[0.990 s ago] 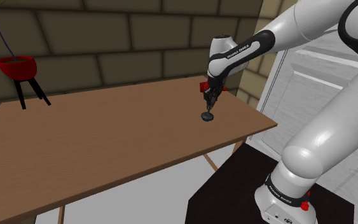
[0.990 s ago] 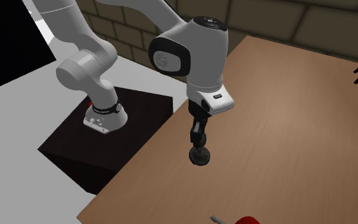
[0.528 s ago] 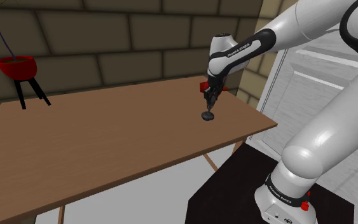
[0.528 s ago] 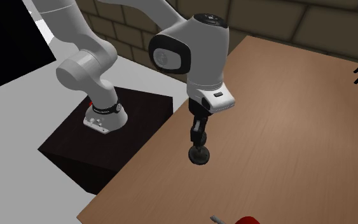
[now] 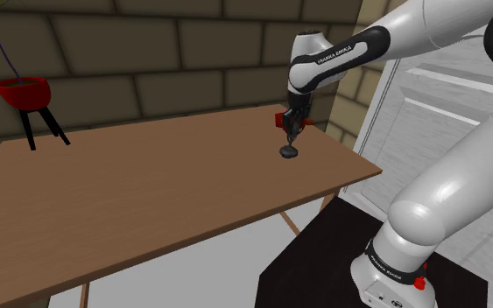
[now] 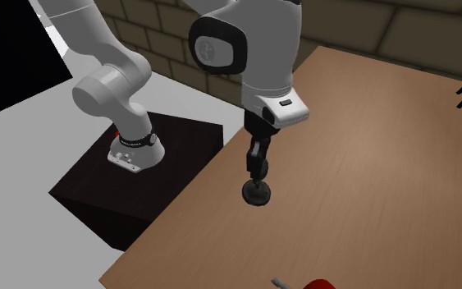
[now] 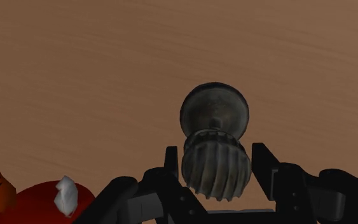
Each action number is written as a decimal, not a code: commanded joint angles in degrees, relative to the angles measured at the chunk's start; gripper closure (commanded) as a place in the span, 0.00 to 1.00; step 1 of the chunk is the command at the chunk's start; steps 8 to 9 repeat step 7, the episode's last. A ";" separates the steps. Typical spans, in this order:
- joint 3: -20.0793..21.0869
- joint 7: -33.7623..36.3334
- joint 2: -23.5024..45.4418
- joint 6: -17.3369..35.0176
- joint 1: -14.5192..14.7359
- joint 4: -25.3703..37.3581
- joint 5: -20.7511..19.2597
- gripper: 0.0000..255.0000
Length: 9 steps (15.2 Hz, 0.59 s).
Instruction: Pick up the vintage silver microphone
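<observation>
The claw (image 7: 215, 154) is clamped on the ribbed head of the dull grey microphone (image 6: 257, 192) — a finger pressed to either side, round base hanging below — over the wooden bench (image 5: 148, 188) at the shoulder view's right end, just beside a small red object (image 5: 280, 117).

The counter (image 5: 148, 192) was a plain brown wooden top on thin legs, standing in front of a wall of large stone blocks. At its far corner, on the shoulder view's left, a red pot (image 5: 23, 90) with a thin green plant stood on a black three-legged stand (image 5: 43, 127). Near the far edge on the shoulder view's right lay a small red object (image 5: 279, 118); its exact shape could not be told.
</observation>
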 commanded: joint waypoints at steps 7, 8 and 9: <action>0.19 -0.54 -1.71 -4.82 0.12 3.11 0.33 1.00; 0.19 -0.54 -1.71 -4.82 0.12 3.11 0.33 1.00; 0.19 -0.54 -1.71 -4.82 0.12 3.11 0.33 1.00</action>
